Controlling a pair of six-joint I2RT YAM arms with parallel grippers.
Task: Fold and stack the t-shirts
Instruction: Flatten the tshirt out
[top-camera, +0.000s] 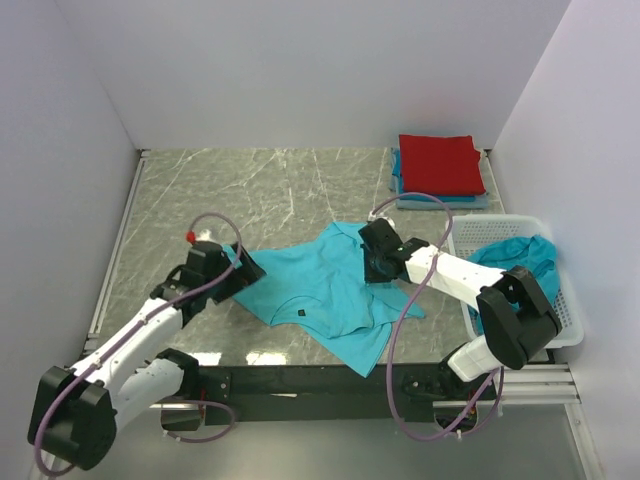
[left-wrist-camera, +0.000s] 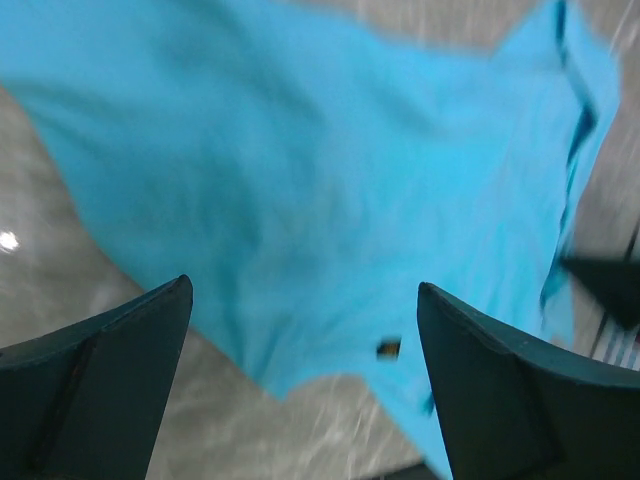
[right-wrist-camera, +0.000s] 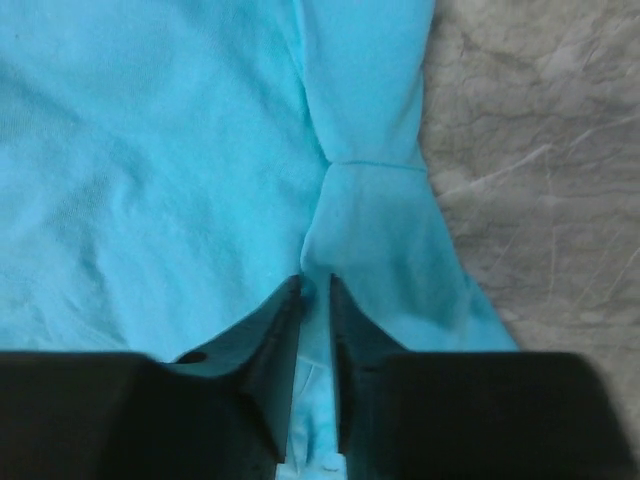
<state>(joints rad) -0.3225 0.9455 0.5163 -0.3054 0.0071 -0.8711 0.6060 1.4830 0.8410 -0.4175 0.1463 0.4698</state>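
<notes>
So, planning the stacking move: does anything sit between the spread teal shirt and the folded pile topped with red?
Nothing visible. Only bare tabletop shows between the teal shirt and the folded pile; the white basket sits right of that path, and the right gripper is shut on the shirt.
</notes>
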